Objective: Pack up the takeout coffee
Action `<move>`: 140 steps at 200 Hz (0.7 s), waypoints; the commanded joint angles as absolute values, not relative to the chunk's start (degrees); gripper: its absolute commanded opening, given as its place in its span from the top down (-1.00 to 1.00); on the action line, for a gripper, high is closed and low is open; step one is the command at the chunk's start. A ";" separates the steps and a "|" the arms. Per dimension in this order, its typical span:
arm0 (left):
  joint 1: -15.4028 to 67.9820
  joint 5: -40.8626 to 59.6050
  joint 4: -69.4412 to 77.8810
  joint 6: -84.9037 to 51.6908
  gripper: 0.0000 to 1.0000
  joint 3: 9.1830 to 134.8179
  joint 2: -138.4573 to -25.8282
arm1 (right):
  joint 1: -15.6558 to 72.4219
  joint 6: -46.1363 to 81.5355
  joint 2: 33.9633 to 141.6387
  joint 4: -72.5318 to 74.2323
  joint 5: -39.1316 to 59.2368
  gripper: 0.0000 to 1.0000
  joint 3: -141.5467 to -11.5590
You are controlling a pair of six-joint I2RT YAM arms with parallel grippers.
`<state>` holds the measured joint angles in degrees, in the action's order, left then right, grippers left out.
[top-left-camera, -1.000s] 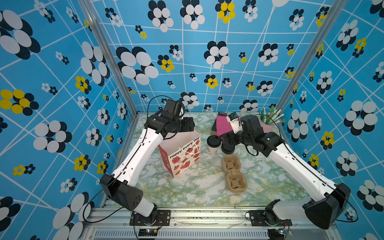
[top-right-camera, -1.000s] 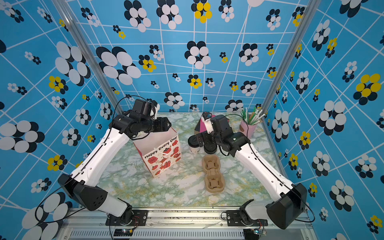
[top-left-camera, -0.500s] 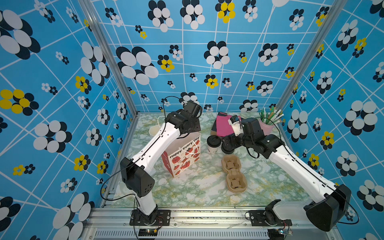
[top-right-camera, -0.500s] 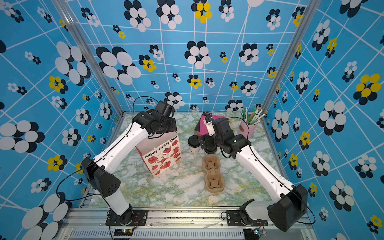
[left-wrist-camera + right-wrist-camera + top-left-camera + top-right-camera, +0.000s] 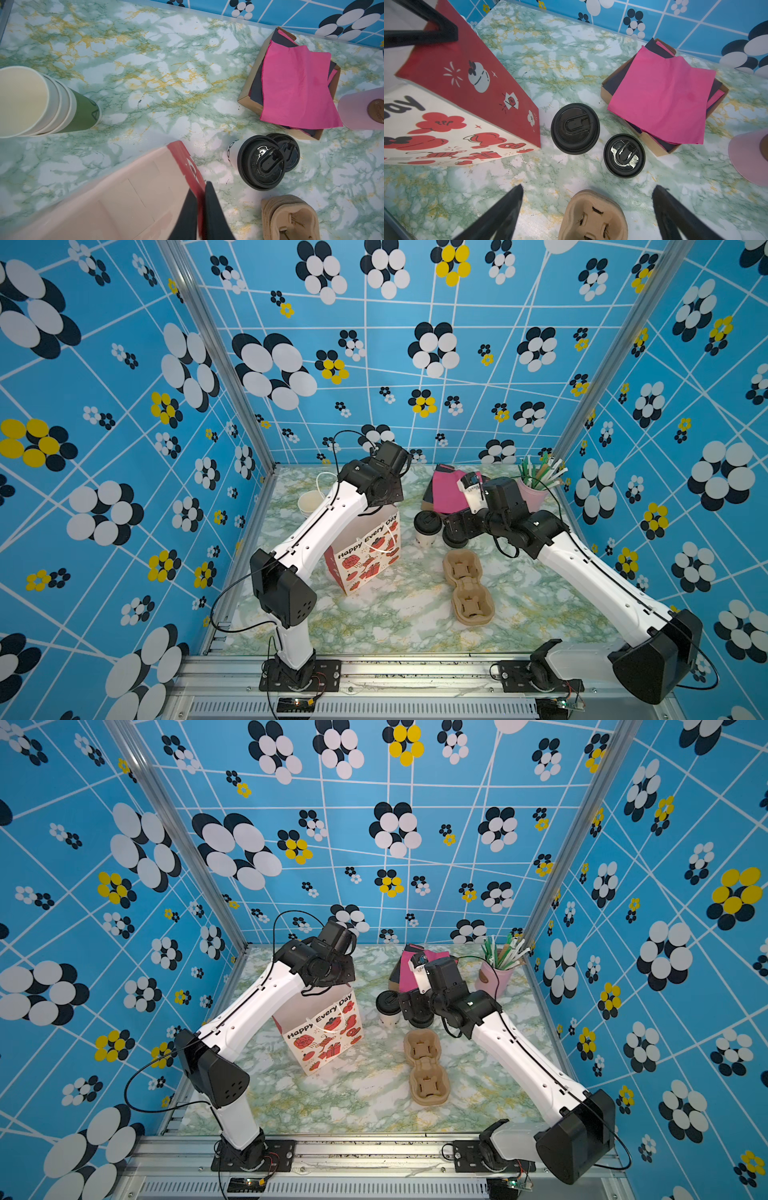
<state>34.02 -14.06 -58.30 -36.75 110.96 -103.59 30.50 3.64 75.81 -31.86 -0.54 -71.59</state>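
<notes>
The coffee stands upright on the table, lid on, just beside the bag at its 3 o'clock in both top views, not touching it. It is outside the bag.

The left gripper is closed on the bag's red side wall at the rim, one finger inside and one outside. The bag stands upright with its mouth open.

The right gripper hangs above the table with its jaws wide apart, holding nothing. The near end of the carrier shows between its fingers.

A loose lid lies flat at the coffee's 3 o'clock, close to it. The carrier sits at the coffee's 5 o'clock, and the napkins at its 1 o'clock. A cup stack stands at the bag's 11 o'clock, well apart from the coffee.
</notes>
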 commanded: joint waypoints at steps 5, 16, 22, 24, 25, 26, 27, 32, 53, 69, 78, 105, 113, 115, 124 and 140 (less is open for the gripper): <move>34.28 -12.23 -58.31 -31.36 1.00 110.17 -101.17 | 30.03 3.20 75.13 -30.89 -0.04 -0.98 -70.93; 34.36 -10.30 -57.74 -28.49 1.00 109.17 -99.98 | 30.02 3.22 75.06 -30.86 0.00 -0.98 -70.97; 34.39 -9.09 -57.44 -26.91 1.00 108.52 -99.23 | 29.99 3.21 75.06 -30.89 0.00 -0.98 -70.93; 34.41 -8.54 -57.25 -26.24 1.00 108.32 -99.03 | 30.04 3.24 75.06 -30.90 0.00 -0.98 -70.97; 34.39 -8.31 -57.23 -25.91 1.00 108.17 -98.78 | 30.01 3.25 75.06 -30.96 0.00 -0.98 -70.95; 34.42 -8.07 -57.09 -25.61 1.00 108.01 -98.65 | 30.03 3.21 75.06 -30.95 0.00 -0.98 -70.94; 34.39 -7.86 -57.02 -25.37 1.00 107.84 -98.50 | 30.05 3.18 75.06 -30.94 0.00 -0.98 -70.98; 34.42 -6.35 -56.53 -23.66 1.00 107.01 -97.71 | 30.06 3.24 75.06 -30.93 0.04 -0.98 -70.94; 34.50 1.58 -54.30 -16.63 1.00 102.42 -93.42 | 30.01 3.21 75.07 -31.16 0.00 -0.98 -71.03; 34.55 8.67 -52.38 -11.68 1.00 98.27 -89.68 | 30.06 3.20 75.06 -31.45 0.00 -0.98 -71.04; 34.54 12.89 -51.28 -9.17 1.00 96.08 -87.46 | 29.99 3.14 74.97 -31.49 0.00 -0.98 -71.02; 34.80 23.26 -50.41 -3.11 1.00 91.16 -82.05 | 29.93 3.16 74.71 -31.88 -0.09 -0.98 -70.91; 34.89 25.36 -51.14 -1.55 1.00 90.48 -81.06 | 29.97 3.12 74.71 -32.12 -0.07 -0.98 -70.93; 34.96 25.79 -51.39 -1.11 1.00 90.34 -80.89 | 29.97 3.13 74.71 -32.22 -0.08 -0.98 -70.95; 35.15 27.15 -52.76 0.64 1.00 90.01 -80.06 | 29.95 3.16 74.71 -32.43 -0.04 -0.98 -71.01; 35.50 27.72 -55.96 4.21 1.00 89.82 -79.52 | 29.97 3.15 74.62 -32.90 0.00 -0.98 -71.16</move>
<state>34.81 20.53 -52.62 -4.29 91.11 -80.88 30.33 3.64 75.81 -31.94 -0.54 -71.59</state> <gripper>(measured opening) 0.046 0.991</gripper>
